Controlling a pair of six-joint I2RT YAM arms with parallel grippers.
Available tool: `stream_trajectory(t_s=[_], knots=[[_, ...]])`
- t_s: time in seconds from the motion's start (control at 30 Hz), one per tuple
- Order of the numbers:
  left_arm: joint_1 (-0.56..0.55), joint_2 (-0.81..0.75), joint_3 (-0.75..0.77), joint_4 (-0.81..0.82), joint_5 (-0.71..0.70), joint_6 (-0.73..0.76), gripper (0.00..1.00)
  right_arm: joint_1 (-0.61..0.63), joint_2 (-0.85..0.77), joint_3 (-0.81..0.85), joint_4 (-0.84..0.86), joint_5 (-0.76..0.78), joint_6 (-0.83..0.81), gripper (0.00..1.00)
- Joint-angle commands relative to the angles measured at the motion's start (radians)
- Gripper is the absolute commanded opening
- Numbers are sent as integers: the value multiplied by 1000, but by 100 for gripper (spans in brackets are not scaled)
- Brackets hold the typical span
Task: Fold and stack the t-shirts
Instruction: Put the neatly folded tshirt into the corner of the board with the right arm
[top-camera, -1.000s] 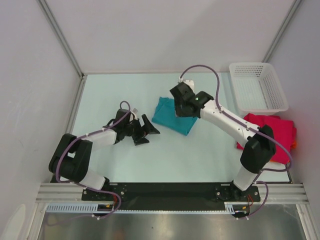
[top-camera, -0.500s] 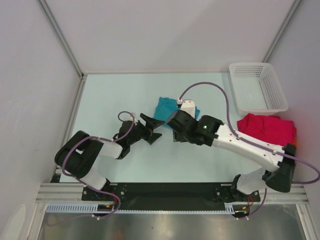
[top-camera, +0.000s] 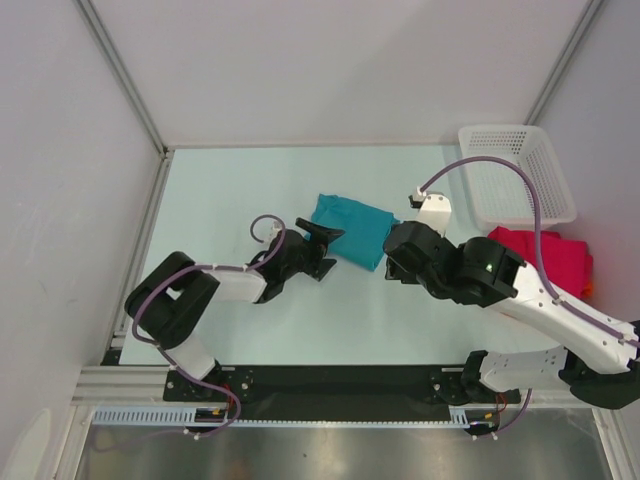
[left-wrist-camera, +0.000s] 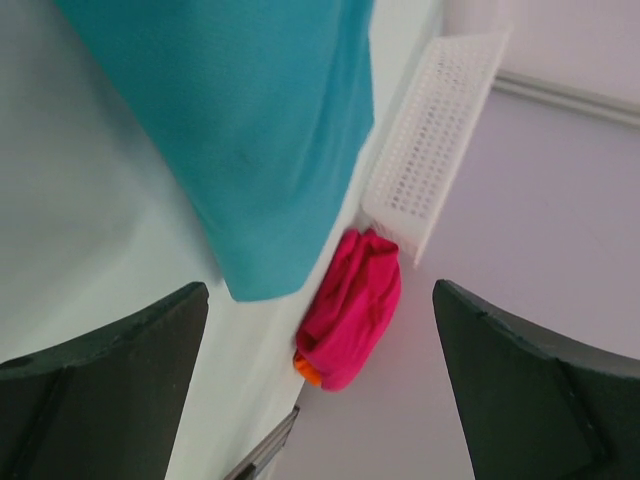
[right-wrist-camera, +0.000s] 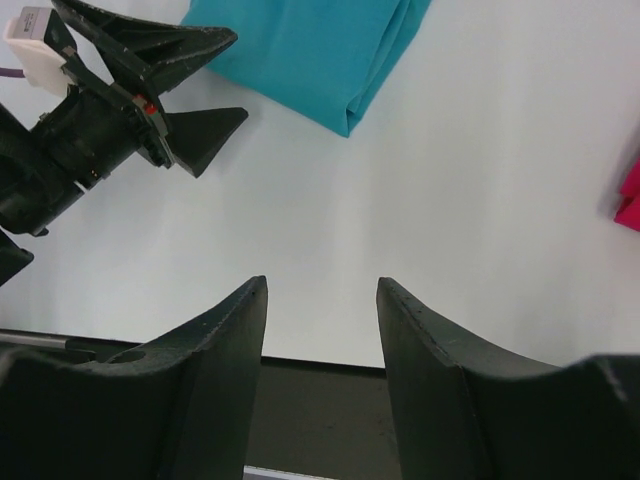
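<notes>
Teal t-shirt (top-camera: 352, 230) lies folded flat on the table (top-camera: 240, 180), near the middle and slightly toward the far side; a folded edge with stacked layers shows along its right side in the right wrist view.

Left gripper (top-camera: 327, 252) sits low, just beside the teal shirt's left edge; jaws spread wide, nothing between them; from its own wrist camera the cloth lies ahead of the fingers rather than inside them; contact between one fingertip and the cloth cannot be judged.

Right gripper (right-wrist-camera: 320, 288) hangs over bare table just off the teal shirt's near-right corner, apart from the cloth; jaws parted about halfway, empty.

Crimson-pink t-shirt (top-camera: 545, 258) lies bunched at the right edge of the table, just on the near side of the white mesh basket (top-camera: 515, 175); the right arm crosses over part of it.

Orange t-shirt (left-wrist-camera: 308, 370) shows only as a sliver at the pink shirt's edge; whether it lies beneath cannot be told.
</notes>
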Motion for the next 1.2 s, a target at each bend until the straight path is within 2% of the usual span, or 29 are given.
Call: stream_trajectory(t_s=[0.0,0.27,0.47,0.77,0.83,0.87,0.97,1.03,1.1,1.17], knots=[[-6,39,96,-185,-60,-54,99,5,-4,42,-51,52,17,54],[-21,151,182,-199,-28,-160,99,-63,19,74,-21,31,-81,57],[-38,205,255,-324,-52,-199,100,-178,25,62,64,-69,-172,58],[-21,353,450,-377,-41,-199,99,-279,47,80,87,-144,-253,58],[-15,372,507,-403,-41,-171,97,-300,48,77,89,-152,-259,58],[-14,390,525,-401,-43,-156,93,-307,47,76,89,-158,-267,58],[2,420,597,-398,-28,-104,72,-320,47,68,89,-167,-274,58],[9,449,623,-340,-3,-71,31,-333,44,67,84,-173,-277,58],[9,479,637,-299,24,-70,0,-340,39,65,82,-175,-282,58],[9,504,688,-295,69,-47,0,-348,30,65,78,-176,-284,58]])
